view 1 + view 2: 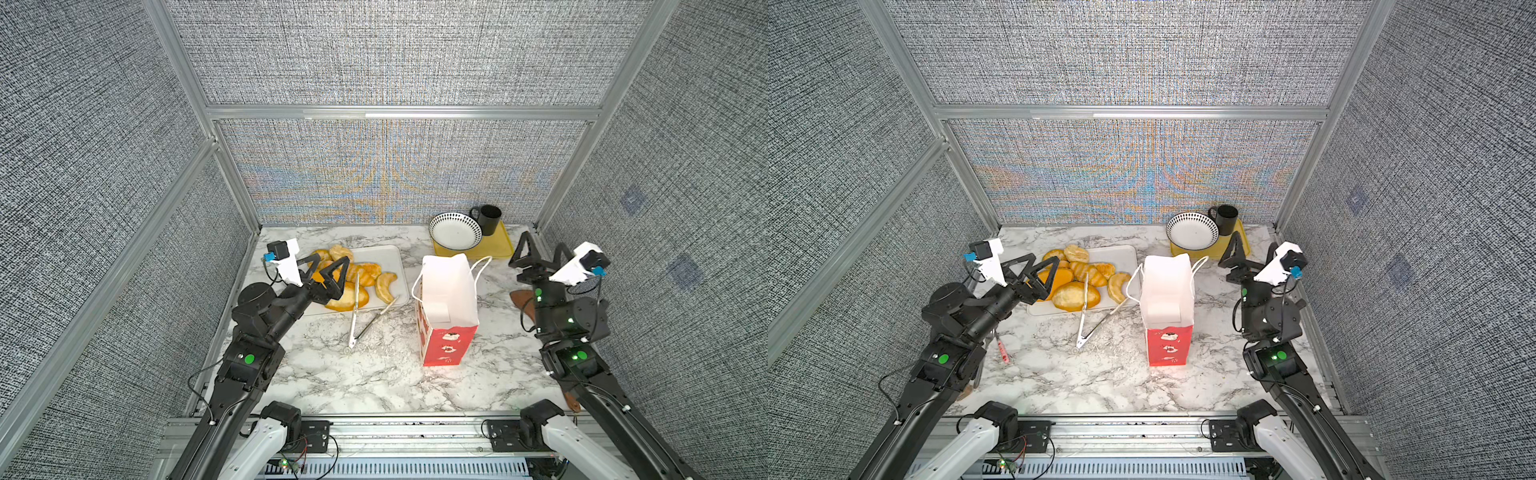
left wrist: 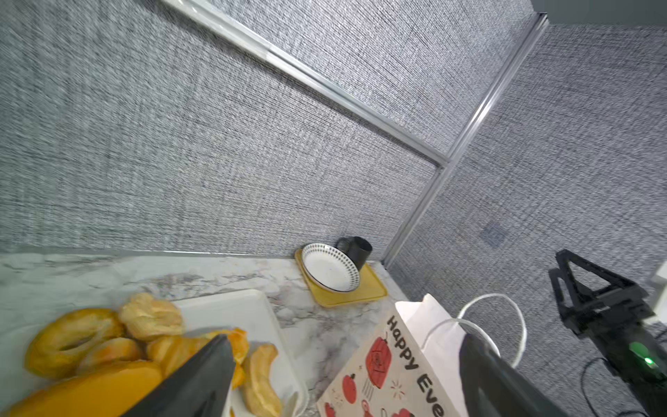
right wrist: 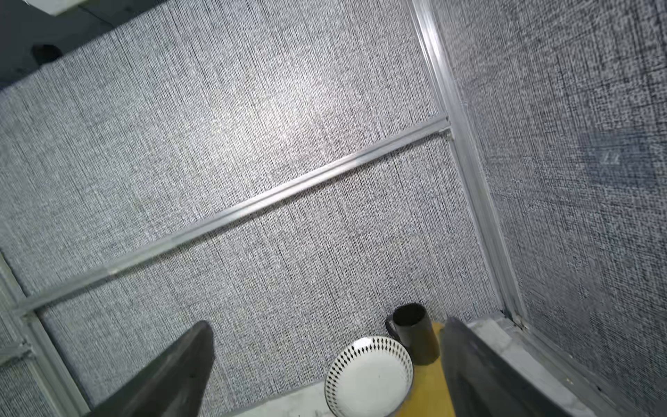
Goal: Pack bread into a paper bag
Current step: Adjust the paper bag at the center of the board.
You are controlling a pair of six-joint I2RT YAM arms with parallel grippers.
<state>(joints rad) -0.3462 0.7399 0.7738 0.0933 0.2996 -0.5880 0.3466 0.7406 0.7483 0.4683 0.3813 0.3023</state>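
The bread (image 1: 357,278) (image 1: 1079,282) is a heap of golden rolls, loaves, croissants and a ring-shaped bagel (image 2: 68,343) on a white tray (image 1: 390,257) at the back left. My left gripper (image 1: 331,259) (image 2: 344,339) hangs open high above the tray's left side and holds nothing. The paper bag (image 1: 446,299) (image 1: 1167,299) (image 2: 397,364) stands upright right of the tray, mouth open, white cord handles up. At the far right my right gripper (image 1: 542,241) (image 3: 326,321) is raised and open, empty, pointing at the back corner, apart from the bag.
Metal tongs (image 1: 355,316) lie open between tray and bag, their tips resting on the tray's front edge. A yellow tray (image 1: 498,245) at the back right carries a patterned bowl (image 1: 455,230) and a black mug (image 1: 488,218). A brown wooden object (image 1: 521,299) lies under the right arm.
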